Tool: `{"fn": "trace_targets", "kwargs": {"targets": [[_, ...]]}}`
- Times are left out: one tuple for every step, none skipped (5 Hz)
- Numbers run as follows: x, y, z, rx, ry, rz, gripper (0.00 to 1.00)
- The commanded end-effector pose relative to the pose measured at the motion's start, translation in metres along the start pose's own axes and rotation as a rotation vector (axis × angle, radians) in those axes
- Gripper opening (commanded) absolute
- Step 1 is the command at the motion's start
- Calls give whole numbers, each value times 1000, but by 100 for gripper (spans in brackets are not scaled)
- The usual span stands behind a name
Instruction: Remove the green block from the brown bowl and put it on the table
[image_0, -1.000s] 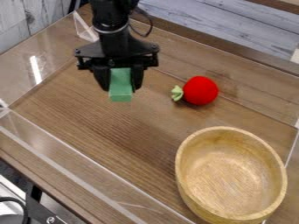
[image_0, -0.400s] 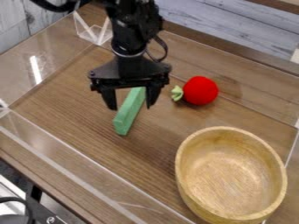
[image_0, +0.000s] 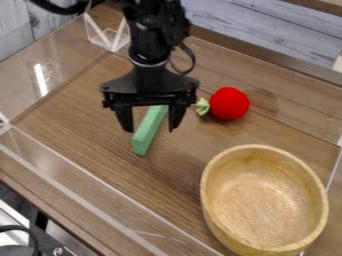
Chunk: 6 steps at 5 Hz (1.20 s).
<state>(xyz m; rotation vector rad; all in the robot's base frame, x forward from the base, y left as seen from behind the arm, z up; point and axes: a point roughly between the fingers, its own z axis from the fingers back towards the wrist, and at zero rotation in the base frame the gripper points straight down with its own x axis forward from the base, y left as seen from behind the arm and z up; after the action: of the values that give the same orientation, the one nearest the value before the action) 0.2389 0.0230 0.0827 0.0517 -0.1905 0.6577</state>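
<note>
The green block (image_0: 148, 131) lies flat on the table (image_0: 80, 120), slanted from upper right to lower left. My gripper (image_0: 151, 110) hangs directly over its upper end, pointing down, open, with a black finger (image_0: 124, 114) on each side of the block and a gap to it. The brown bowl (image_0: 265, 200) sits empty at the lower right, well away from the gripper.
A red ball-like fruit (image_0: 230, 102) with a green stem rests just right of the gripper. Low clear acrylic walls (image_0: 54, 160) run along the table's edges, near the front left.
The gripper held the green block upright above the table a second ago, then moved right, opened and let it go. The block now lies on the table.
</note>
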Motion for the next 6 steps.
{"fn": "trace_targets", "kwargs": {"targets": [[-3,5,16,-27,0,-23,100],[-1,1,21,-40,7,-69,100],[1,-4,23,-49,6,-100,100],[10,-4,1,-50,6,-90,100],[20,-1,-15,-51,2,-70,100],[24,-9,0,-61,12,-100,100]]}}
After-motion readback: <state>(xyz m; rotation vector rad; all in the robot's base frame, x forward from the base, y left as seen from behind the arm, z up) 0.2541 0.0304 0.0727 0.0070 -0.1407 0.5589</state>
